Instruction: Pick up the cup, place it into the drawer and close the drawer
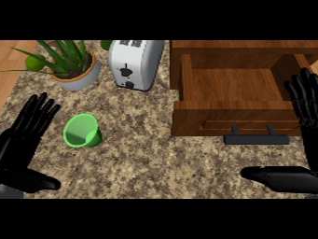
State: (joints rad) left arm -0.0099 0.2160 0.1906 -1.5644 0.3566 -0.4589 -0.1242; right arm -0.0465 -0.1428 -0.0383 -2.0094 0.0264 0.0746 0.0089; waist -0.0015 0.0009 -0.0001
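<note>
A green cup [83,131] stands upright on the speckled counter, its mouth facing up. The wooden drawer [233,84] at the right stands pulled open, its inside bare, with a dark handle [256,139] on its front. My left hand [17,144] is open at the lower left, fingers straight, just left of the cup and apart from it. At the right edge my right hand [314,135] is open too, its fingers reaching up past the drawer's right front corner and its thumb pointing left.
A silver toaster [135,63] stands at the back, between a potted plant [72,63] in a white pot and the drawer. Bare counter [161,158] lies between the cup and the drawer front. Wooden floor shows at the far left.
</note>
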